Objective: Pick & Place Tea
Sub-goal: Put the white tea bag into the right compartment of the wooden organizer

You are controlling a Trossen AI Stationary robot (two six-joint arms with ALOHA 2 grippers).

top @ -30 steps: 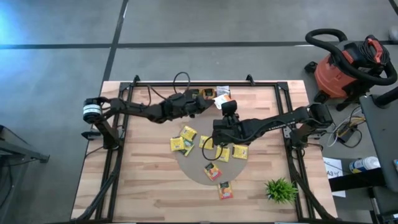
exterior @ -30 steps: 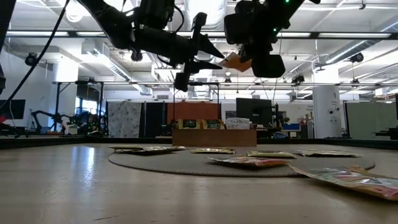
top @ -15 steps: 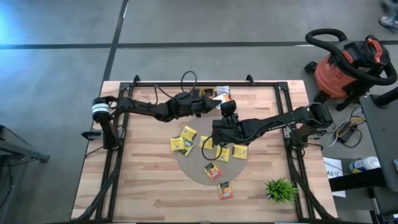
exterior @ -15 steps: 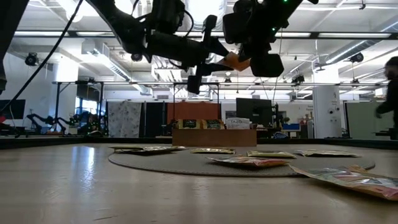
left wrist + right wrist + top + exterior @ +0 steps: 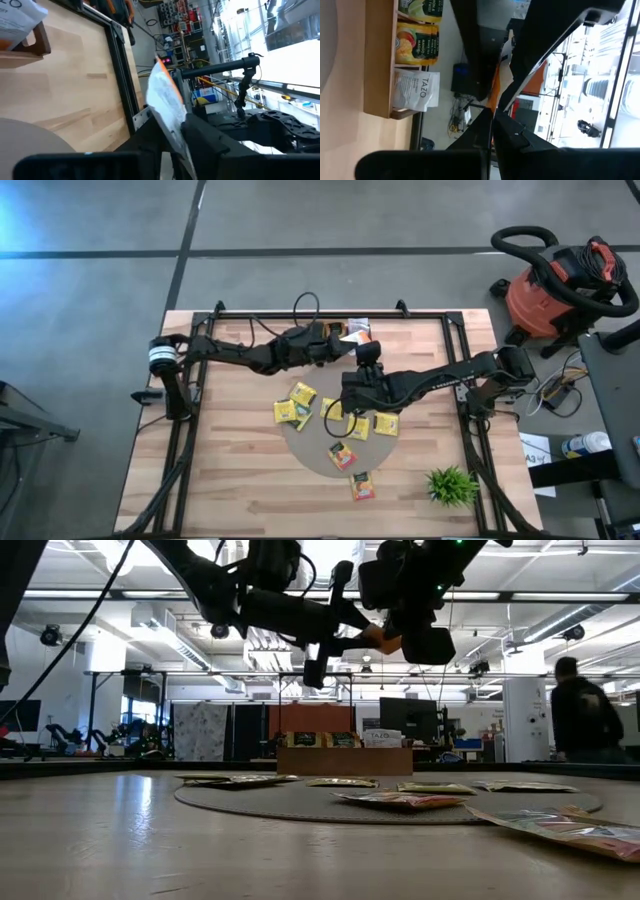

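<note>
Since a second ago the left gripper (image 5: 352, 628) has reached the orange tea packet (image 5: 378, 638) – thin, flat, edge-on – pinched aloft in the right gripper (image 5: 392, 632) jaws above the tabletop (image 5: 230, 470); left jaws now flank it.

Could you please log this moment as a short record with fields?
held item: orange tea packet, raised above the table
right end effector: shut on the packet
left end effector: fingers either side of the same packet
loose packets: yellow and orange ones on the round grey mat
tray: wooden tray holding packets
background: person
</note>
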